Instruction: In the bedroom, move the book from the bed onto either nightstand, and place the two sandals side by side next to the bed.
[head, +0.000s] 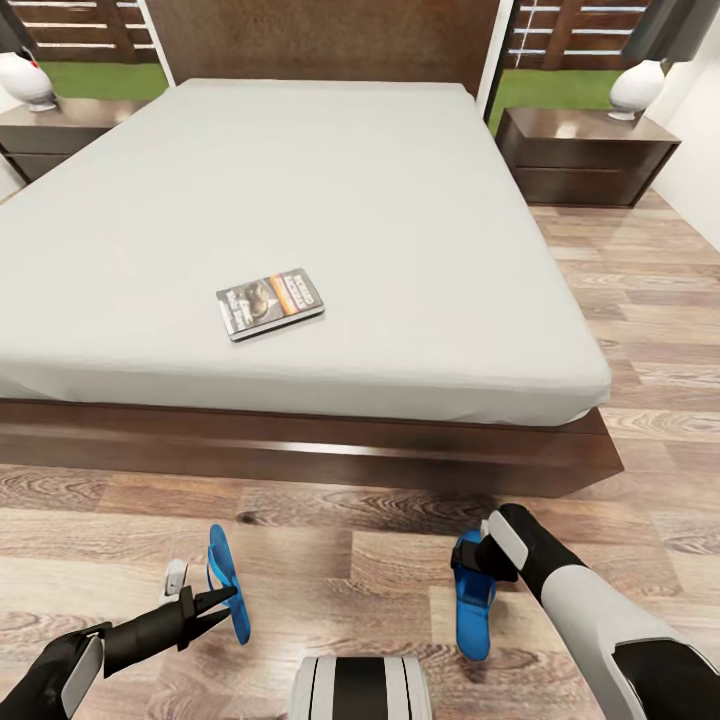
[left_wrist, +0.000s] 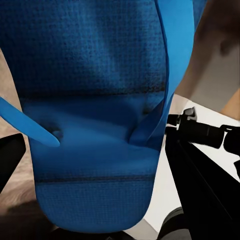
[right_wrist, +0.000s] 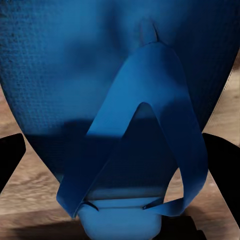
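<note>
The book, dark with an orange band, lies flat on the light-grey bed, near its foot edge. Both blue sandals are held, the left on edge and the right roughly flat, just above the wood floor in front of the bed. My left gripper is shut on the left sandal, whose sole shows close up in the left wrist view between black fingers. My right gripper is shut on the right sandal; its strap sits between dark fingers. A nightstand stands at the bed's right, another at its left.
Each nightstand carries a white-based lamp. The dark wooden bed frame runs across just ahead of my grippers. Open plank floor lies along the bed's right side. My own base shows at the bottom edge.
</note>
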